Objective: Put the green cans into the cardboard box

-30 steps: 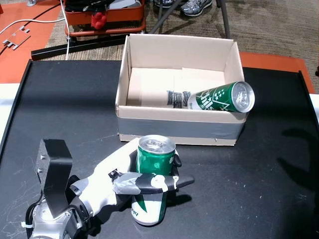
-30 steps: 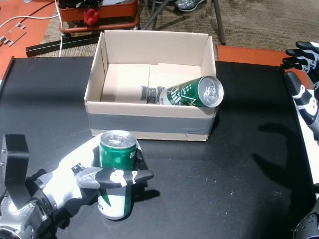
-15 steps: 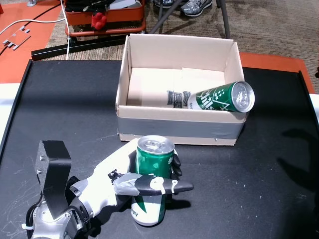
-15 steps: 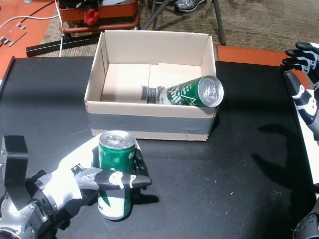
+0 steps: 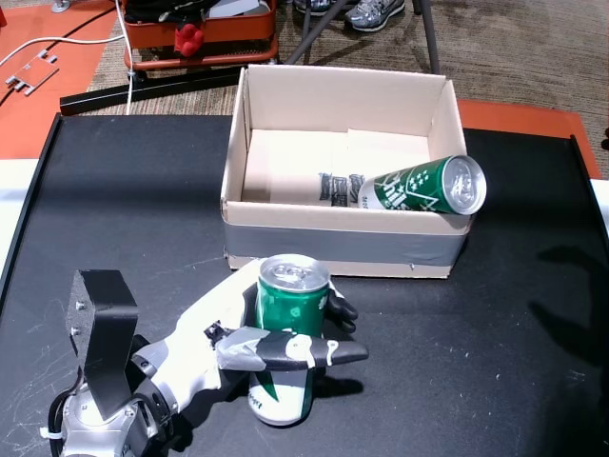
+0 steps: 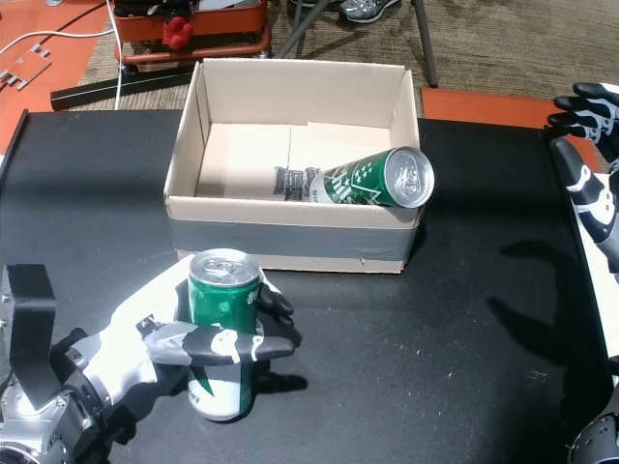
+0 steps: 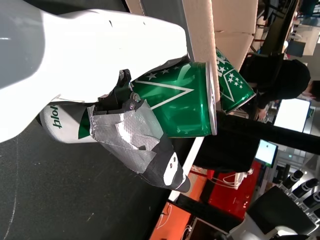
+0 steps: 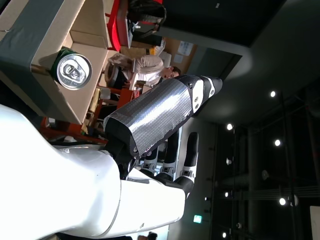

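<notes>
Head view, counter: black counter (image 5: 495,362) with orange floor and a red cart (image 5: 205,33) beyond its 12 o'clock edge.
Head view, box: cardboard box (image 5: 333,243) sits at 12 o'clock of the counter's middle, grey tape along its near wall.
Head view, tilted can: one green can (image 5: 423,187) lies slanted at the box's 3 o'clock corner, base inside, lid resting over the rim.
Head view, upright can: second green can (image 5: 288,338) stands on the counter at 6 o'clock of the box, just apart from its wall.
Head view, left hand: left hand (image 5: 247,343) is wrapped around the upright can, taped thumb across the front, fingertips showing past its far side.
Other head view, right hand: right hand (image 6: 590,188) is at the 3 o'clock edge, off the counter, fingers spread and holding nothing.
Left wrist view: thumb (image 7: 140,150) presses the can body (image 7: 175,107); box wall (image 7: 200,45) is just beyond the lid.
Right wrist view: taped thumb (image 8: 155,117) and fingers (image 8: 182,160) stand apart, empty; box corner with the can lid (image 8: 73,71) is at 10 o'clock.
</notes>
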`<state>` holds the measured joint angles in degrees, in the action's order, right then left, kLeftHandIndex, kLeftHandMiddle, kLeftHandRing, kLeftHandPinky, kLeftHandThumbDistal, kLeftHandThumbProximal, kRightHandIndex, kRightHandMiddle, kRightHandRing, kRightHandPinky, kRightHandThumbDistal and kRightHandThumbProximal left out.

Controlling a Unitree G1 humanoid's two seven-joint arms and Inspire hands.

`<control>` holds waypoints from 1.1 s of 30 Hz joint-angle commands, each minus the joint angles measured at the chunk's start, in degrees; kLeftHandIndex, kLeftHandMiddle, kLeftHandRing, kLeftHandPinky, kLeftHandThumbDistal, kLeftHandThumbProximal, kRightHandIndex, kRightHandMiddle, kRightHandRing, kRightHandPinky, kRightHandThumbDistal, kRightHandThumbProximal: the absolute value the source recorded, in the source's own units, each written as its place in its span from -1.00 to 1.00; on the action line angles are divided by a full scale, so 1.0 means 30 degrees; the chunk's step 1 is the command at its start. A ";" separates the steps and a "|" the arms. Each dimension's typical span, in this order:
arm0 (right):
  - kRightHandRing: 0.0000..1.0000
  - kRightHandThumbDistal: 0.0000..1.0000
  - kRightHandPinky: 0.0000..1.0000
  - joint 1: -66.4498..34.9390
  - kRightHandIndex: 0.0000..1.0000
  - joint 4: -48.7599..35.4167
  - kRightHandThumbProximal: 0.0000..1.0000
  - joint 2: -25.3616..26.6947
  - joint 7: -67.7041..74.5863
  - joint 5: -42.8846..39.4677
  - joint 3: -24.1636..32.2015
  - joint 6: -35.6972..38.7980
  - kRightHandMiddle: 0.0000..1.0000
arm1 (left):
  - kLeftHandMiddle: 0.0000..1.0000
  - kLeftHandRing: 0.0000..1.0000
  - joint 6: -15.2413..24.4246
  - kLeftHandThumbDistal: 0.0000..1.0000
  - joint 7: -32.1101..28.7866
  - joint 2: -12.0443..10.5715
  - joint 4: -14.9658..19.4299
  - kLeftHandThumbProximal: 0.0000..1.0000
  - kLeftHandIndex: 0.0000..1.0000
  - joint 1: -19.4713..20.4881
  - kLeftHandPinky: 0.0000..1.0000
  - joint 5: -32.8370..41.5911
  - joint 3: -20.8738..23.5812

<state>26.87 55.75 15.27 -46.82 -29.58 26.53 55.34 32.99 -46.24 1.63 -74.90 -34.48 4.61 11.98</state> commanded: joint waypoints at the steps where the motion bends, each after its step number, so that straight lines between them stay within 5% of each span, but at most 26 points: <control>1: 0.07 1.00 0.14 0.0347 -0.11 0.0073 -0.32 -0.0036 0.0009 -0.0154 0.0133 -0.0015 -0.07 | 0.15 0.18 0.0069 1.00 -0.0178 -0.0096 -0.0088 -1.00 -0.36 -0.0003 -0.34 0.0170 0.0120; 8: 0.06 1.00 0.12 0.0365 -0.14 0.0107 -0.31 -0.0060 -0.0070 -0.0203 0.0160 0.0084 -0.08 | 0.01 0.09 0.0048 1.00 0.0590 -0.0070 -0.0099 -1.00 -0.36 -0.0009 -0.33 -0.0141 -0.0048; 13: 0.06 1.00 0.12 0.0384 -0.14 0.0101 -0.31 -0.0072 -0.0075 -0.0186 0.0151 0.0059 -0.08 | -0.21 -0.14 0.0397 -0.20 0.1431 0.0146 -0.0052 -1.00 -0.34 0.0020 -0.16 -0.0714 -0.0559; 19: 0.06 1.00 0.11 0.0342 -0.16 0.0041 -0.33 -0.0092 -0.0080 -0.0233 0.0157 -0.0099 -0.09 | -0.28 -0.21 0.0459 -0.65 0.1696 0.0266 -0.0036 -1.00 -0.32 0.0036 -0.13 -0.0795 -0.0890; 33: 0.06 1.00 0.10 0.0321 -0.16 0.0054 -0.33 -0.0111 -0.0173 -0.0339 0.0189 -0.0207 -0.09 | -0.45 -0.37 -0.0099 -0.69 0.1477 0.0083 -0.0077 -1.00 -0.54 0.0007 -0.31 -0.0172 -0.0527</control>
<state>26.95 55.76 15.27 -47.28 -30.15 26.77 54.98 33.31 -41.66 1.80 -74.84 -34.69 4.05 10.08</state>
